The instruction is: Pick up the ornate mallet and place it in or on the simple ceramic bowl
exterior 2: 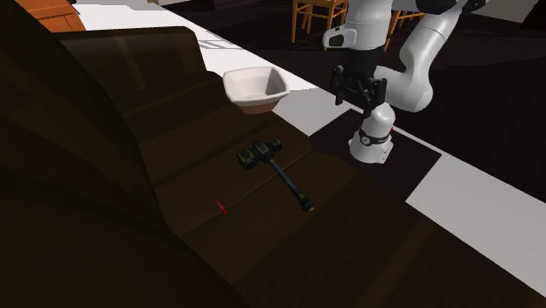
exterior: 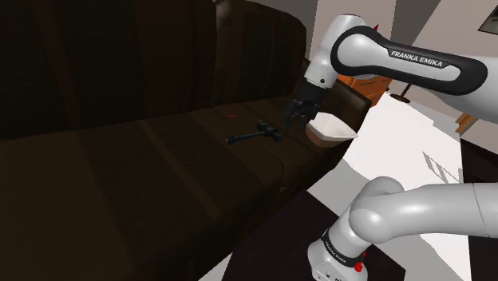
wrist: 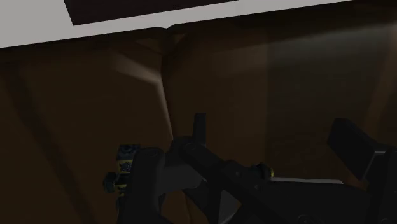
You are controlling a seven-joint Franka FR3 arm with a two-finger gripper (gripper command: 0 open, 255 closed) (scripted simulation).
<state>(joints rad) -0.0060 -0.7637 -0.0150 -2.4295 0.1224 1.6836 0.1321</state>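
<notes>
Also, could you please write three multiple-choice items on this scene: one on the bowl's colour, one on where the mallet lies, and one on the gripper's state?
1. What colour is the bowl?
A. Red
B. Blue
C. White

2. Where does the mallet lie?
A. On the sofa seat
B. Inside the bowl
C. On a shelf

3. How is the gripper?
A. Shut on the mallet
B. Open, holding nothing
C. Shut on the bowl

Answers:
1 C: the bowl is drawn plain white.
2 A: the mallet lies flat on the dark brown seat, apart from the bowl.
3 B: the fingers stand apart in the air above the seat and clasp nothing.
</notes>
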